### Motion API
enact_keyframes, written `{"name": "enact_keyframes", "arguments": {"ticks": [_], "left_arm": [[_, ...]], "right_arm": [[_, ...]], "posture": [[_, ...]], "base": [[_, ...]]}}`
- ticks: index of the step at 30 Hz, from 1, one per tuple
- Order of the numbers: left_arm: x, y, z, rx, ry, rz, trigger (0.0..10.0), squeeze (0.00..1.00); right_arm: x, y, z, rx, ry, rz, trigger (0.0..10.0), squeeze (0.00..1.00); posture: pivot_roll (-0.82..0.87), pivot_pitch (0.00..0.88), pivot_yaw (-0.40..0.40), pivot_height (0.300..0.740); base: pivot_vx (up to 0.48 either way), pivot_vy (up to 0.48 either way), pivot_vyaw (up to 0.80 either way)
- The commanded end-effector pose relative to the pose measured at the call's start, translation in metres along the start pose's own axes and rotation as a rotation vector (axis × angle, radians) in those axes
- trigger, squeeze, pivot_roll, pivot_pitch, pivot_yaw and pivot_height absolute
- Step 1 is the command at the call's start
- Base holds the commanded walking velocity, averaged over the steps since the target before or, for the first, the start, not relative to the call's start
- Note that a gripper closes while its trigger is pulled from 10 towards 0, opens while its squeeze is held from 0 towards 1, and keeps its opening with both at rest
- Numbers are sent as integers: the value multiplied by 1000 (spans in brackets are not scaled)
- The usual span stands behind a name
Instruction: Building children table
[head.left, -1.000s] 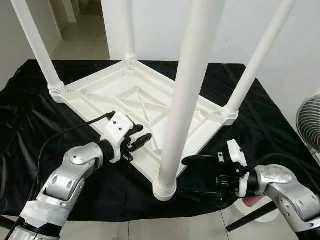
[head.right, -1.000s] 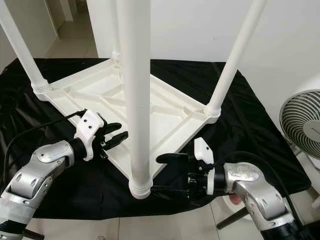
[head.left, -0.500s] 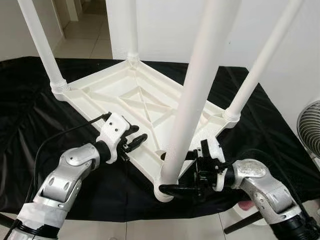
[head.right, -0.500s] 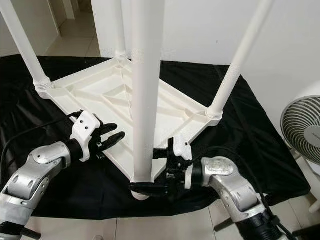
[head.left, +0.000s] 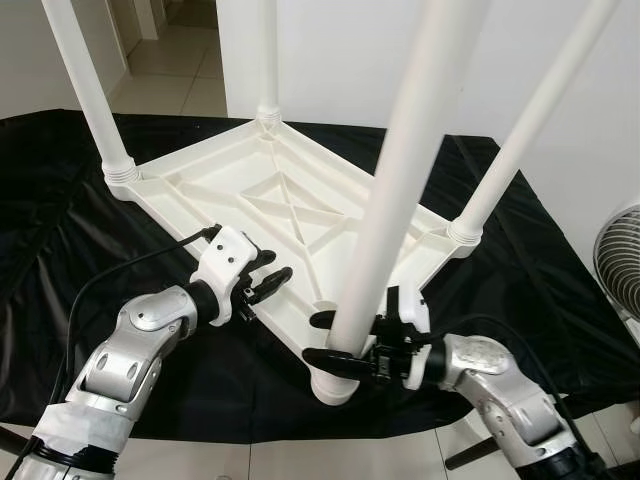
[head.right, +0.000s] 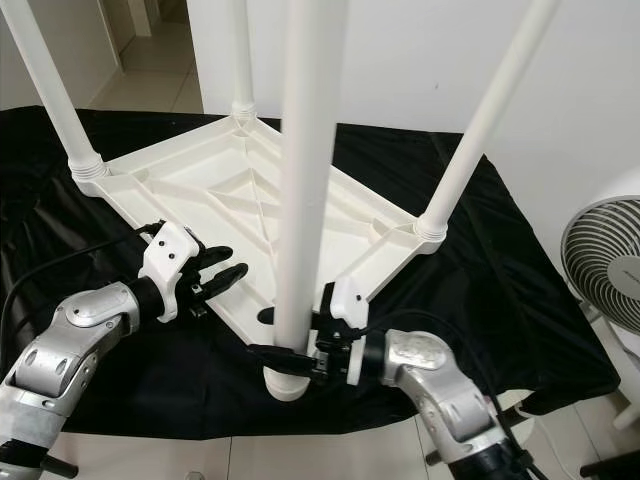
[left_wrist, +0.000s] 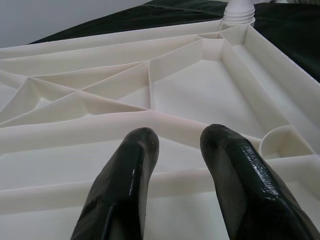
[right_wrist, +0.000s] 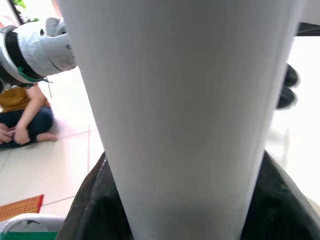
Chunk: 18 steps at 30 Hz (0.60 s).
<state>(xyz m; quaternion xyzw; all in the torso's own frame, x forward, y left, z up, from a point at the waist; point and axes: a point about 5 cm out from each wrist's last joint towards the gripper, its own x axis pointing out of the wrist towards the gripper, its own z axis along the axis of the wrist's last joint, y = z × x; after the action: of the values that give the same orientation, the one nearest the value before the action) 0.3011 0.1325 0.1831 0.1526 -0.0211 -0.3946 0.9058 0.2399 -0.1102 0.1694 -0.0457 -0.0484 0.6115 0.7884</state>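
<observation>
White table (head.left: 250, 190), four legs (upturned)

I see my two arms as rounded silver shells, jointed in segments, with a slightly scuffed sheen on the elbow casings. My left black two-fingered gripper (head.left: 268, 284) sits in front of a white angular plastic wrist housing (head.left: 229, 262) with small dark screw holes on its top face. A thin black cable (head.left: 120, 273) loops back from that housing along the forearm. Behind the elbow, the left upper arm is wrapped in pale tape. My right black two-fingered gripper (head.left: 325, 339) has an identical white wrist block just behind it. In the left wrist view the glossy, rounded black fingers (left_wrist: 125, 187) taper toward blunt tips.
</observation>
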Motion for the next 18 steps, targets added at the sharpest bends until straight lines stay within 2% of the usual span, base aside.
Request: {"name": "enact_keyframes", "arguments": {"ticks": [1,2,3,5,6,7,8,10,12,13,16,18], "left_arm": [[1,0,-1,7,2,-31,10000,0],[1,0,-1,5,2,-35,10000,0],[2,0,0,7,1,-39,10000,0],[2,0,0,7,1,-39,10000,0],[2,1,0,9,0,-41,10000,0],[2,1,0,9,0,-41,10000,0],[3,1,0,11,0,-47,10000,0],[3,1,0,11,0,-47,10000,0],[4,1,-1,14,1,-57,10000,0],[4,1,-1,14,1,-57,10000,0],[5,1,-1,17,2,-67,10000,0],[5,1,-1,17,2,-68,10000,0]], "right_arm": [[-10,-4,3,9,-7,-45,0,0],[-13,-5,3,6,-8,-58,0,0],[-23,-5,4,4,2,-69,0,0],[-23,-5,4,4,2,-69,0,0],[-30,-4,4,2,9,-75,0,0],[-30,-4,4,2,9,-75,0,0],[-41,-7,3,1,32,-98,0,0],[-41,-7,3,1,32,-98,0,0],[-65,-16,-4,3,95,-168,0,0],[-65,-16,-4,3,95,-168,0,0],[-90,-30,-12,8,151,-286,0,0],[-94,-33,-15,8,164,-312,0,0]], "posture": [[27,106,-27,740],[27,106,-27,740],[21,108,-14,740],[21,108,-14,740],[21,108,-14,740],[21,108,-14,740],[17,108,-8,740],[17,108,-8,740],[13,109,-3,740],[13,109,-3,740],[13,107,-2,740],[13,107,-2,740]], "base": [[0,0,0],[0,0,0],[0,0,0],[0,0,0],[0,0,0],[0,0,0],[0,0,0],[0,0,0],[0,0,0],[0,0,0],[0,0,0],[0,0,0]]}}
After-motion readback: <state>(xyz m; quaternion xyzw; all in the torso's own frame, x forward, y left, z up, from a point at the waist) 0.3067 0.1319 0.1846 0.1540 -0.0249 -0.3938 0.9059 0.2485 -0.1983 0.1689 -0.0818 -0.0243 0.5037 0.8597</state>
